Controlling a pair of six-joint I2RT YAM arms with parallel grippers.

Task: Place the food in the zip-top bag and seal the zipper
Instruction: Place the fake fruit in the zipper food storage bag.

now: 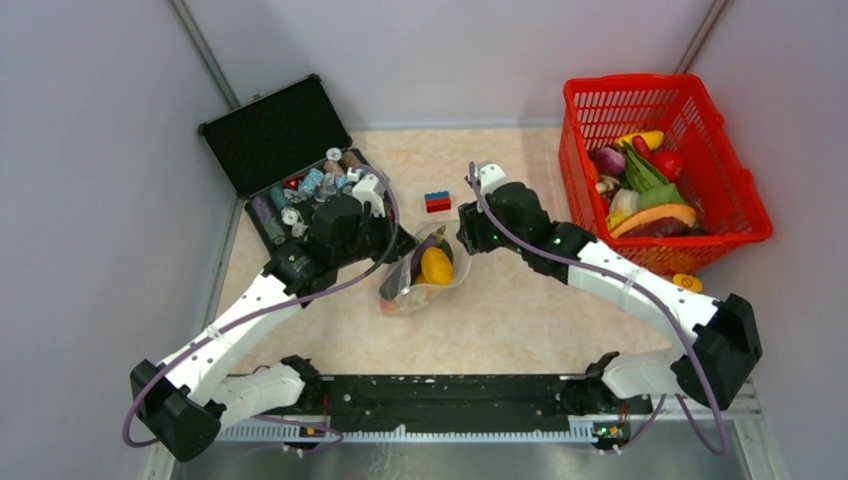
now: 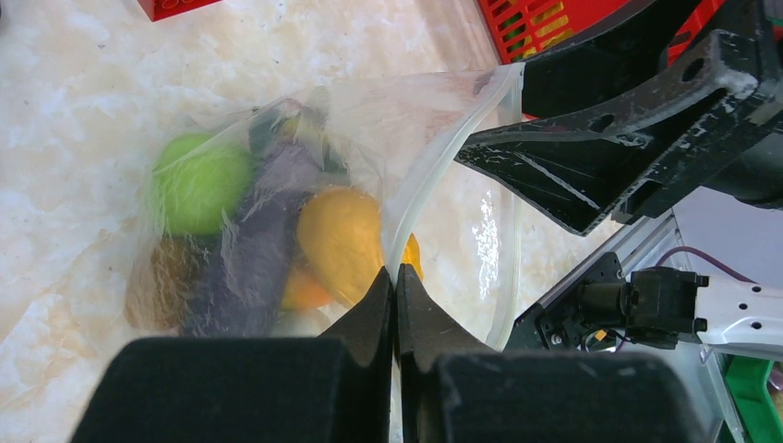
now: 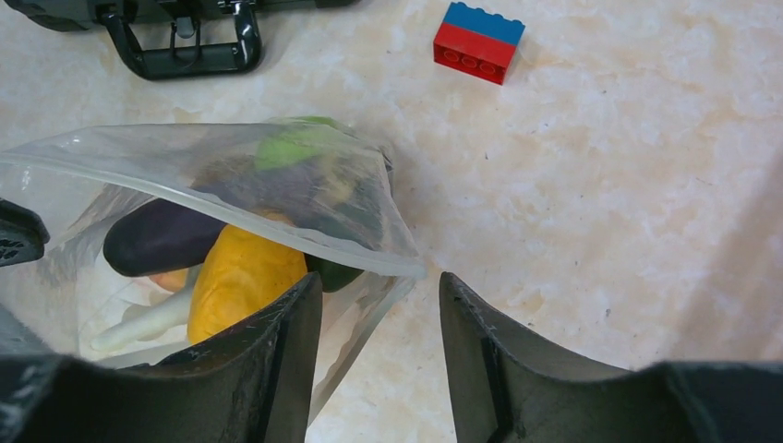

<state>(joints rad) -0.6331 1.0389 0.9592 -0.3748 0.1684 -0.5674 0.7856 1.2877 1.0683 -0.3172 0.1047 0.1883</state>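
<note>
**L wrist cam:** L pincer (image 2: 395, 272) is fully closed, tips pinching the rim of the zip-top bag (image 2: 443, 111) right at the zipper (image 2: 434, 180). From the tips the strip runs up and right to the bag's top corner, which sits between the black fingers of the R pincer (image 2: 494, 115). Through the film: green round fruit (image 2: 194, 185), eggplant (image 2: 254, 245) and an orange-yellow piece (image 2: 342, 240), all packed together. The red-blue brick (image 2: 175, 7) lies beyond the bag, not touching it.

**R wrist cam:** R pincer is about half open and grips nothing. The bag corner pokes just above the gap btwn its fingers. The bag mouth gapes. Its upper rim slants from far left down to that corner, on the near side of the brick and well apart from it. The eggplant's long axis slants up to the right, crossing beneath the rim line, w/ the orange-yellow piece just under it.

**Top cam:** the bag lies on the table (image 1: 560, 320) just nearer the arm bases than the brick. Its long axis is diagonal — mouth up by the brick, btwn both pincers, closed end pointing near-left. Red basket (image 1: 590, 85) w/ more toy produce stands far right of the brick. The open black case (image 1: 275, 130) is to the brick's left.
</note>
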